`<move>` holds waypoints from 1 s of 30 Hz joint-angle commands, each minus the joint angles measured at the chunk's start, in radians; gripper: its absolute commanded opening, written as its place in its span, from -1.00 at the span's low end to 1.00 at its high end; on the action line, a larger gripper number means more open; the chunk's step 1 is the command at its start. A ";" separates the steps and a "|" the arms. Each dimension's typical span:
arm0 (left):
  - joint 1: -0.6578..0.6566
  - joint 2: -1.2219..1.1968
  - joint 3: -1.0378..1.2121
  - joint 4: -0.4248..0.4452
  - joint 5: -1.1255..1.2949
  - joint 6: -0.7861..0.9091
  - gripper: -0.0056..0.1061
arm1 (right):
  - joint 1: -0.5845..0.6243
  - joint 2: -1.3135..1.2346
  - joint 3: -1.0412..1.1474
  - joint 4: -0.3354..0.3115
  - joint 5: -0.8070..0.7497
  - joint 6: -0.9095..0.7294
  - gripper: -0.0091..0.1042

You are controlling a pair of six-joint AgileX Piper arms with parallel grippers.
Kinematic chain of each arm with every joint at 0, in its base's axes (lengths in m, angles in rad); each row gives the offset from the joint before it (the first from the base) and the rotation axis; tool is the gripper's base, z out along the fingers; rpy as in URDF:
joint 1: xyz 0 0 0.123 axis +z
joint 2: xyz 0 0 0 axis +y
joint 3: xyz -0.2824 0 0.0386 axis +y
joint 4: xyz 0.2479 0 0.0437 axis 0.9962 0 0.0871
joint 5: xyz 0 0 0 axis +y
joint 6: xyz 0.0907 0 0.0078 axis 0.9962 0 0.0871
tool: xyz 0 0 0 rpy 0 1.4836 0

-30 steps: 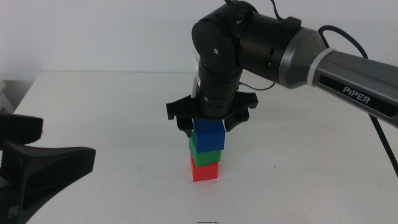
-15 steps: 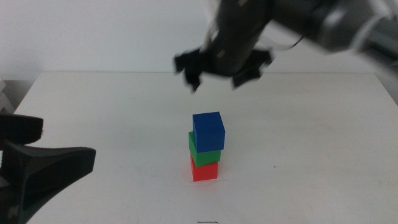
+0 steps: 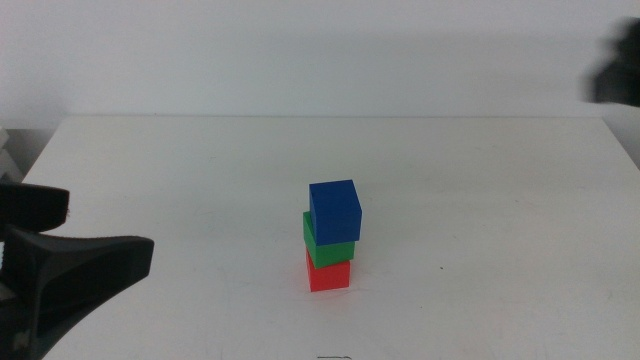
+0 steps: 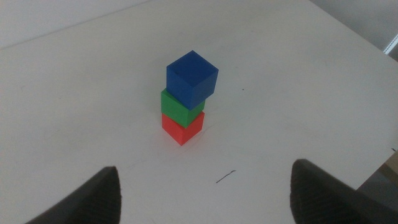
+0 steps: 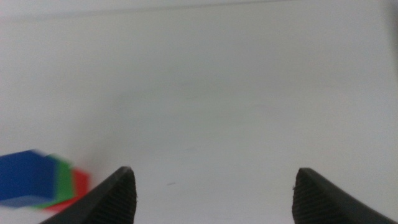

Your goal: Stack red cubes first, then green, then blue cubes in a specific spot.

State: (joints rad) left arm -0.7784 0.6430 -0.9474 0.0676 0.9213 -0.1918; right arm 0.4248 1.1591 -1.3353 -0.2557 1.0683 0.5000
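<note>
The blue cube (image 3: 335,211) sits twisted and off-centre on the green cube (image 3: 328,250) above the red cube (image 3: 329,273); a bump could topple it. Both grippers, left (image 4: 202,190) and right (image 5: 214,190), are wide open and empty.

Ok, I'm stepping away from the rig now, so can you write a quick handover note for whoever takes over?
Left gripper: open, empty, waiting near the table's left edge.
Right gripper: open, empty, off toward the table's right side, away from the stack.
Stack: red cube on the white table, green cube on it, blue cube on top, twisted and overhanging a little.
Done: all three stacked in order.
Left: nothing obvious; perhaps check the blue cube's seating.
</note>
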 commanded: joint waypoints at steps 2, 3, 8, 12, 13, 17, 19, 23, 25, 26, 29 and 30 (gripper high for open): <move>-0.004 0.005 -0.025 -0.002 -0.065 -0.006 0.76 | -0.114 -0.189 0.110 -0.019 -0.142 -0.019 0.29; -0.004 0.005 -0.025 -0.002 -0.065 -0.006 0.76 | -0.150 -0.226 0.148 -0.013 -0.173 -0.040 0.29; -0.004 0.005 -0.025 -0.002 -0.065 -0.006 0.76 | -0.312 -0.403 0.314 0.071 -0.340 -0.257 0.29; -0.004 0.005 -0.025 -0.002 -0.065 -0.006 0.76 | -0.400 -0.435 0.395 0.203 -0.400 -0.367 0.29; -0.004 0.005 -0.025 -0.002 -0.065 -0.006 0.76 | -0.410 -0.435 0.405 0.231 -0.401 -0.395 0.29; -0.004 0.005 -0.025 -0.002 -0.065 -0.006 0.76 | -0.409 -0.434 0.411 0.256 -0.400 -0.447 0.29; -0.004 0.005 -0.025 -0.002 -0.065 -0.006 0.76 | -0.409 -0.434 0.411 0.256 -0.398 -0.446 0.29; -0.004 0.005 -0.025 0.000 -0.065 -0.006 0.76 | -0.409 -0.434 0.411 0.244 -0.398 -0.446 0.29; -0.004 0.005 -0.025 0.039 -0.065 -0.006 0.76 | -0.409 -0.434 0.411 0.244 -0.398 -0.446 0.29; -0.004 0.005 -0.025 0.061 -0.065 -0.006 0.76 | -0.409 -0.434 0.411 0.244 -0.398 -0.446 0.29; -0.002 -0.002 -0.025 0.105 -0.066 -0.006 0.76 | -0.409 -0.434 0.411 0.244 -0.398 -0.446 0.29; 0.017 -0.009 -0.025 0.123 -0.065 -0.006 0.76 | -0.409 -0.434 0.411 0.244 -0.398 -0.446 0.29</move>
State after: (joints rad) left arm -0.7714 0.6402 -0.9474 0.1575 0.9213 -0.1918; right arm 0.0218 0.7249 -0.9003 0.0000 0.7462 0.0661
